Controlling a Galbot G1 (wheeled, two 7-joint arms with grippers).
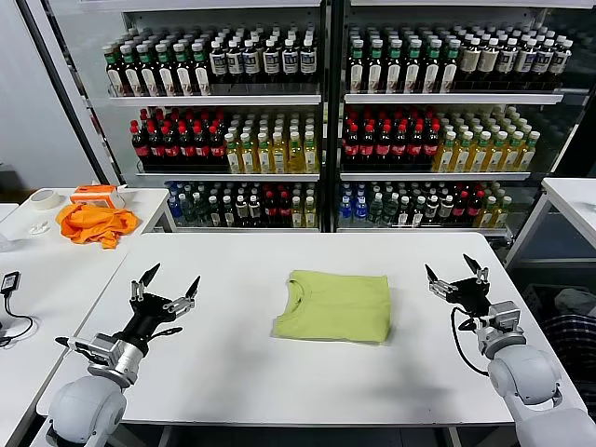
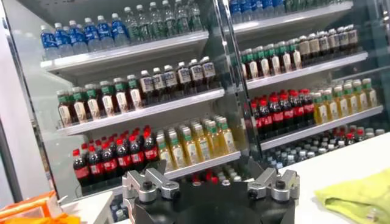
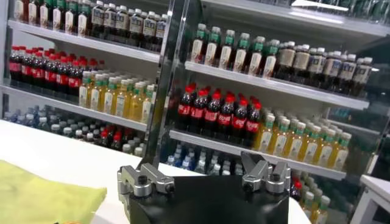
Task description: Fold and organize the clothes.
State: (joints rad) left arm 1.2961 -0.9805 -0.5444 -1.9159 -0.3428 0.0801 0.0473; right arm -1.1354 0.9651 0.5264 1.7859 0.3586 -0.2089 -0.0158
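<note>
We see the folded T-shirt [image 1: 333, 305] at mid-worktop [image 1: 242, 372]; left gripper [image 1: 170, 280] and right gripper [image 1: 454, 271] flank it, well apart, fingers spread, holding nothing.

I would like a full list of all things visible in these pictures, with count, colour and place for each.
T-shirt: one, lime green, folded, middle of the white table.
Orange cloth: one, bright orange, crumpled on the side table at far left.
Orange box: one, behind the orange cloth.
Tape roll: one, pale, on the side table.
Black device with cable: one, on the near left table.
Drink bottles: many, red, yellow, green, blue and dark, on the shelves behind.
Left gripper: one, black, jaws open, over the table left of the T-shirt.
Right gripper: one, black, jaws open, right of the T-shirt.
</note>
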